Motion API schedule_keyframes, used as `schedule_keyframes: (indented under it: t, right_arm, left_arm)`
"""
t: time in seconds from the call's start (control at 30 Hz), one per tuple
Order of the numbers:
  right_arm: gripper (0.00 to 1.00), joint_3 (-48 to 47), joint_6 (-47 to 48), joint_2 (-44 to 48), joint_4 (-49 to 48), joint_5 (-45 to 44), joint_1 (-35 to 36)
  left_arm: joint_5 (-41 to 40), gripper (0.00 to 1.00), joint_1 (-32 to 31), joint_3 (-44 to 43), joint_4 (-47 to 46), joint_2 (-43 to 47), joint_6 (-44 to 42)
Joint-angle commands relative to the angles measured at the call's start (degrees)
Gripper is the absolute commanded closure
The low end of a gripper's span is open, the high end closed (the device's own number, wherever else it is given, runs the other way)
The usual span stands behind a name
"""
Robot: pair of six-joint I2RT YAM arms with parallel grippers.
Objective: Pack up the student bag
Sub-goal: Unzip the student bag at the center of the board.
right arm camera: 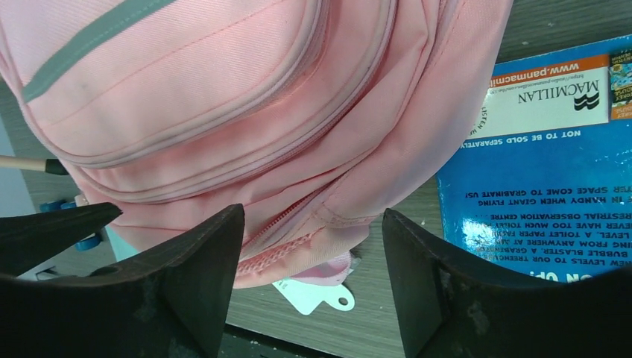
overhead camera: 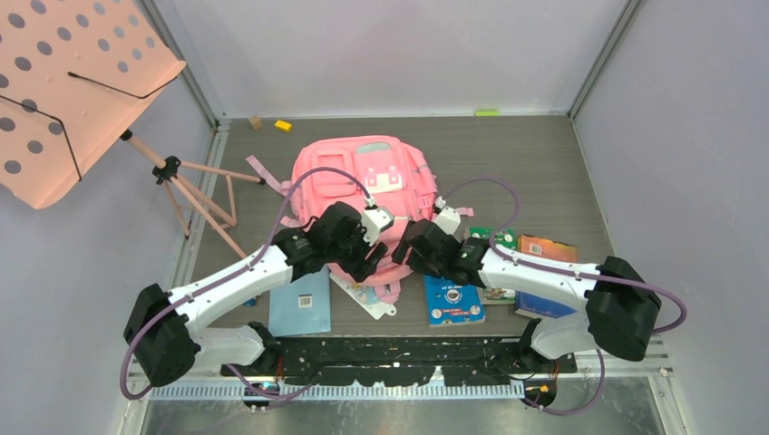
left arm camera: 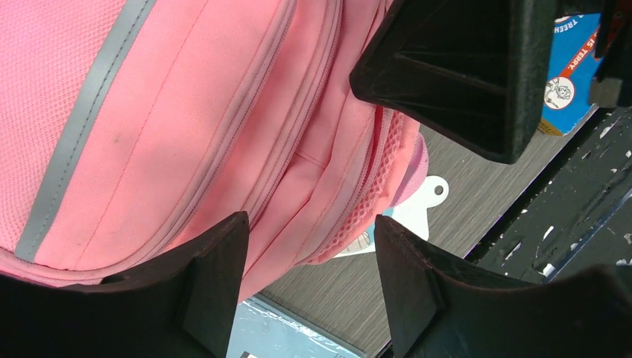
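Observation:
The pink student bag lies flat in the middle of the table, front pockets up. Both grippers hang over its near end, side by side. My left gripper is open and empty; in the left wrist view the bag's zipped edge lies between and beyond its fingers. My right gripper is open and empty; in the right wrist view the bag's zipper seam runs between its fingers. Neither gripper holds fabric.
A light blue book, a white tag-shaped card and a blue book lie at the bag's near end. A green item and an orange book lie right. A salmon music stand stands far left.

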State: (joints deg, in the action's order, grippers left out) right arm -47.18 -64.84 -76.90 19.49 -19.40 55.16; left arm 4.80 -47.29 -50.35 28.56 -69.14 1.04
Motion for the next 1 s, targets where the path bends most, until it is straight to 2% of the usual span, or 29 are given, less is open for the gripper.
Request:
schedule_keyframes:
  t: [0.0, 0.03, 0.1, 0.13, 0.2, 0.43, 0.7, 0.83, 0.97]
  right_arm:
    - [0.30, -1.72, -2.76, -0.89, -2.33, -2.87, 0.81]
    - [0.33, -1.35, -2.93, -0.88, -2.58, -3.06, 0.98]
    - [0.44, -0.69, -3.31, -0.75, -2.72, -3.27, 1.24]
    - [0.53, -0.40, -3.43, -0.43, -2.75, -3.36, 1.34]
    - [0.66, 0.48, -3.90, 0.08, -2.83, -3.74, 1.62]
    - [0.89, 4.31, -5.28, -0.06, -4.09, -2.63, 1.90]
    - [0.99, 8.20, -7.07, -0.78, -4.41, -3.96, 3.33]
    - [0.99, 9.47, -8.01, -2.48, -5.15, -3.96, 3.89]
    - [0.99, 10.18, -8.98, -3.32, -5.34, -3.83, 4.21]
  left_arm:
    - [-1.45, 0.36, -0.35, -2.28, 0.36, 0.15, -0.69]
    - [-1.46, 0.36, -0.35, -2.30, 0.36, 0.04, -0.69]
    - [-1.46, 0.36, -0.43, -2.30, 0.27, -0.08, -0.77]
    - [-1.41, 0.36, -0.44, -2.30, 0.27, -0.21, -0.77]
    - [-1.37, 0.36, -0.48, -2.38, 0.27, -0.56, -0.72]
    - [-1.57, 0.36, -0.70, -3.15, 0.27, -2.42, -0.04]
    - [-1.08, 0.37, -0.79, -3.06, -1.05, -3.85, 1.66]
    - [-0.07, 0.37, -1.19, -2.93, -1.32, -5.06, 1.67]
    - [-3.90, 0.36, -2.19, -2.66, -1.35, -5.68, 1.11]
